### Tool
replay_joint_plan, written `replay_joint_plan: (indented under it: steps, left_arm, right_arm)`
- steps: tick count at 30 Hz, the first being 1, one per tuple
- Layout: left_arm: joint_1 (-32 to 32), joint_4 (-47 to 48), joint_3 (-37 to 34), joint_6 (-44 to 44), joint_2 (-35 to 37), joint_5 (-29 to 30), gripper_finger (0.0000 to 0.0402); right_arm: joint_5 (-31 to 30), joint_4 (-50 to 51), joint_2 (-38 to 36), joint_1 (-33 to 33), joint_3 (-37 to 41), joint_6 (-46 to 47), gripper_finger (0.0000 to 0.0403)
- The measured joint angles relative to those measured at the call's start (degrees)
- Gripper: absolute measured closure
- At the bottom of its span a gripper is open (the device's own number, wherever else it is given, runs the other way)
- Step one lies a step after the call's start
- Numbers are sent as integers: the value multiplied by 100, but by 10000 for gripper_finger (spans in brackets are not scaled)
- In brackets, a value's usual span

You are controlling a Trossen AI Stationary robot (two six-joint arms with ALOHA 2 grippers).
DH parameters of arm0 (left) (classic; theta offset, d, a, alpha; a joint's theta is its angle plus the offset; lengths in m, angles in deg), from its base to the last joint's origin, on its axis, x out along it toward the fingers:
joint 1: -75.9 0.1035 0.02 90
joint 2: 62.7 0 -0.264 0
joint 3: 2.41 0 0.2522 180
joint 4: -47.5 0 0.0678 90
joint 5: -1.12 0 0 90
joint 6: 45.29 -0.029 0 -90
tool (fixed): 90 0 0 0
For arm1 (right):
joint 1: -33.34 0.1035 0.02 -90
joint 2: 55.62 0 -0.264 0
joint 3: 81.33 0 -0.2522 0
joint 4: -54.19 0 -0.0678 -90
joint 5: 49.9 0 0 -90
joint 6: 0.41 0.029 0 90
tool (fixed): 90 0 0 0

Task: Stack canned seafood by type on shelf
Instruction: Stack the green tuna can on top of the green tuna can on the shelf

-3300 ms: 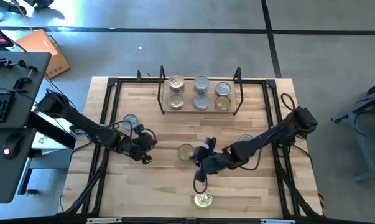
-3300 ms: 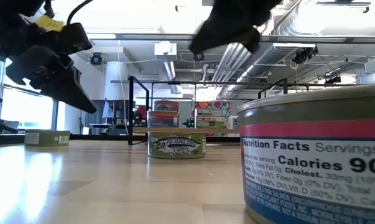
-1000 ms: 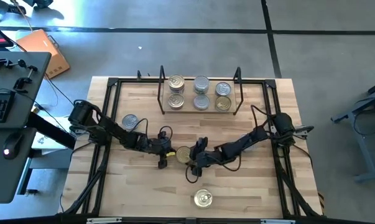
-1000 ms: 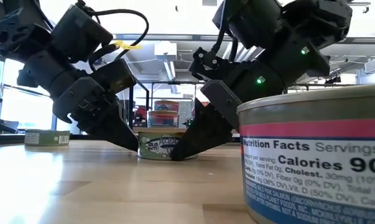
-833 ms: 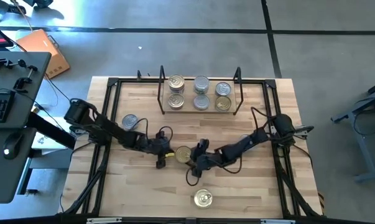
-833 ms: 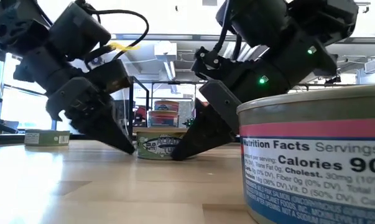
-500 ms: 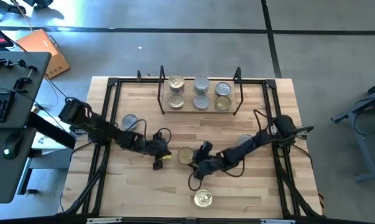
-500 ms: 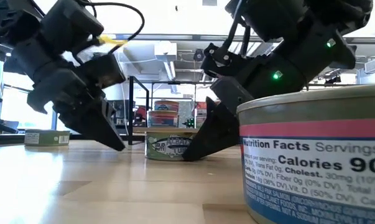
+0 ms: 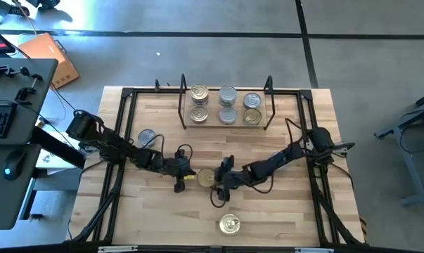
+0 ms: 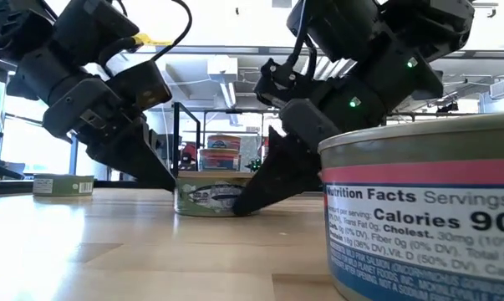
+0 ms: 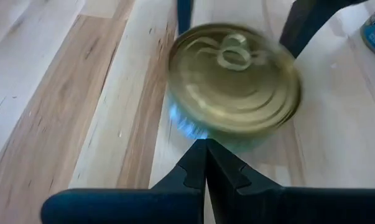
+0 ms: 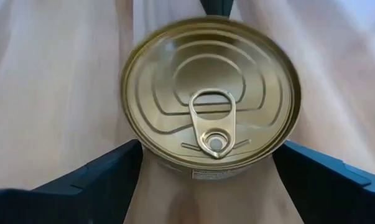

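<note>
A short can with a gold pull-tab lid (image 9: 206, 177) stands flat on the table's middle, also seen in the low view (image 10: 206, 197). My left gripper (image 9: 185, 178) is shut and comes at the can from the left. My right gripper (image 9: 217, 180) is open and comes from the right, one finger on each side of the can (image 12: 209, 99). The shelf (image 9: 213, 124) at the far middle holds several cans in three columns. My left gripper has its shut fingertips (image 11: 206, 149) against the can's left side wall (image 11: 203, 134), low down. The fingers slant down from the table's left. The can stands upright on the table. My right gripper straddles the can's right side with open fingers (image 12: 112, 171), their inner edges against its wall (image 12: 175, 167). The fingers slant down from the table's right, their ends on the table (image 10: 247, 201). The can stays flat on the wood.
A second gold-lid can (image 9: 230, 225) stands near the front edge and fills the low view's right (image 10: 419, 209). A silver-lid can (image 9: 147, 137) stands at the left, behind my left arm. Black frame rails (image 9: 120, 140) run along the table's sides.
The gold-lid can has slid a little toward the table's right and then back toward the left, staying flat. My right gripper drew back toward the near right, then came forward at the can again. My left gripper backed off to the left and returned to the can's side.
</note>
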Motion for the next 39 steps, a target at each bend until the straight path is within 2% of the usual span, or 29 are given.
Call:
replay_joint_plan:
  steps: [3,8,17,24,32,39]
  left_arm:
    - [2,-38,-14,-2,-1,-81,401]
    - [-2,-17,-20,-3,0,-113,401]
    - [-4,-131,-22,-9,-105,-160,401]
    - [3,-162,-28,-52,-114,-102,401]
    - [2,-131,-28,-52,-114,-69,401]
    - [6,271,11,-46,34,-72,401]
  right_arm:
    - [-155,-310,2,-4,7,-373,49]
    - [-164,-544,2,-13,17,-419,49]
    - [421,-728,57,-99,20,177,49]
    - [37,-818,52,-87,20,-91,51]
    - [-311,-764,39,73,13,-75,110]
    - [-760,-180,33,293,-31,390,149]
